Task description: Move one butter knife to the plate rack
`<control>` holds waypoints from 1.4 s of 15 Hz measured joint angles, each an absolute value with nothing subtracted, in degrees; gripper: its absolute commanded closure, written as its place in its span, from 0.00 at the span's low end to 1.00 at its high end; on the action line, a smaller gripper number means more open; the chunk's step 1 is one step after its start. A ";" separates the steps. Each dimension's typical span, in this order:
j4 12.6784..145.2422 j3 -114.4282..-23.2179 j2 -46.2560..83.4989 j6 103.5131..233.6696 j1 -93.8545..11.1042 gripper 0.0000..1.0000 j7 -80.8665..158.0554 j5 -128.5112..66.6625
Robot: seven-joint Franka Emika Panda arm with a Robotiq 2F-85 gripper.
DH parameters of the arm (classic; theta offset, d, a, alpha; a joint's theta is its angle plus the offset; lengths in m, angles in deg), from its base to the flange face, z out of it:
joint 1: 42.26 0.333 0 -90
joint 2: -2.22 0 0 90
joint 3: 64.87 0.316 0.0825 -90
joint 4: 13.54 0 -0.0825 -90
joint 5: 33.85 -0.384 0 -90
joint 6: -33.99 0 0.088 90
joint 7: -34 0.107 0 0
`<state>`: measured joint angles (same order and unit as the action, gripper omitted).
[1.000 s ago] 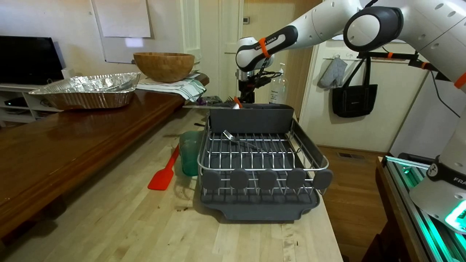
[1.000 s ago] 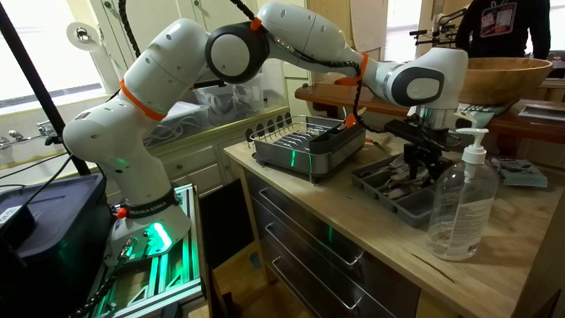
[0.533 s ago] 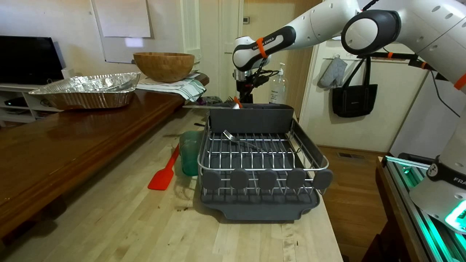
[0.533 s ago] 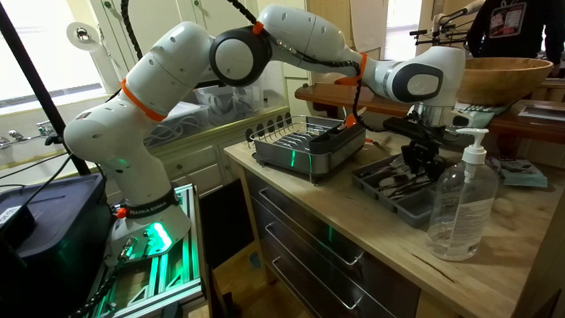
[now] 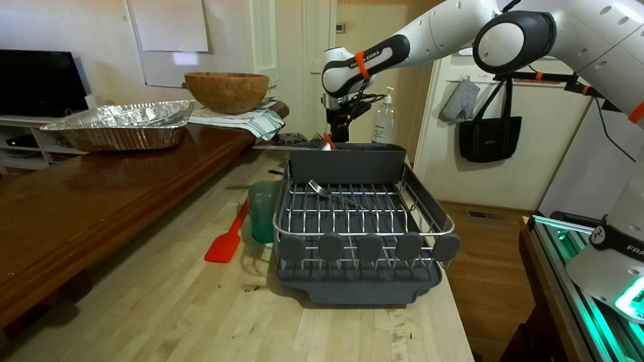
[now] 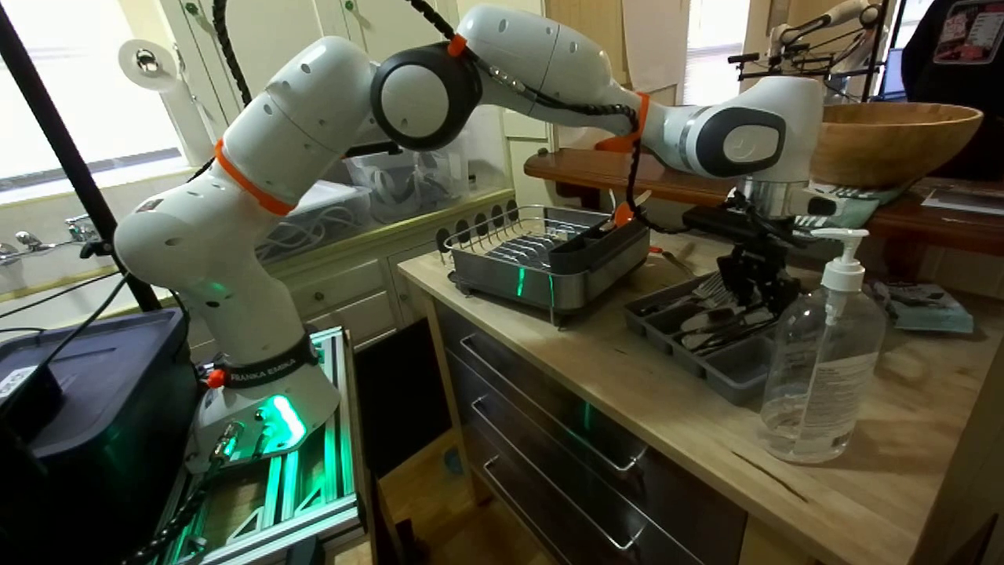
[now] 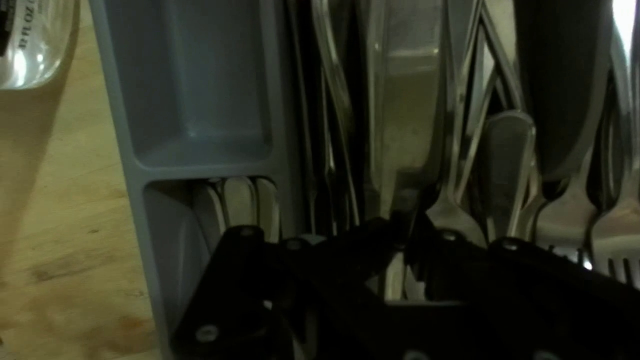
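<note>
The dark grey plate rack (image 5: pixel 358 292) stands on the wooden counter in both exterior views (image 6: pixel 514 276). A fork (image 5: pixel 342 199) lies on its wires. A long flat utensil, apparently a knife (image 5: pixel 284 148), sticks out sideways above its caddy. My gripper (image 6: pixel 757 304) is low over the grey cutlery tray (image 6: pixel 676 351). In the wrist view the dark fingertips of my gripper (image 7: pixel 406 227) stand close together over a wide shiny utensil, apparently a butter knife (image 7: pixel 407 110). Whether they grip it is too dark to tell. Forks (image 7: pixel 567 215) and several handles lie beside it.
A pump bottle (image 6: pixel 820 400) stands close to the tray and gripper. A green cup (image 5: pixel 260 213) and a red spatula (image 5: pixel 225 245) are beside the rack. A wooden bowl (image 6: pixel 894 149) and a foil tray (image 5: pixel 126 128) sit on the raised brown ledge.
My gripper has risen a little and shifted slightly over the cutlery tray, so more cutlery shows below it. The person in the background has moved right. The rack has not moved.
</note>
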<state>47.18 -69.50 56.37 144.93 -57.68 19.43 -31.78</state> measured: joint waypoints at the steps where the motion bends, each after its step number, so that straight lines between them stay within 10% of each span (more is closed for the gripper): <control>1: 48.36 -69.68 55.43 146.45 -57.88 0.97 19.45 -31.82; 15: 68.52 -66.77 41.64 170.30 -62.26 0.97 6.67 -34.25; 16: 69.47 -66.73 41.03 170.54 -62.26 0.64 5.57 -34.17; 21: 72.53 -65.85 39.66 169.74 -62.00 0.34 0.93 -33.92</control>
<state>72.53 -65.85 39.66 169.74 -62.00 0.93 -33.92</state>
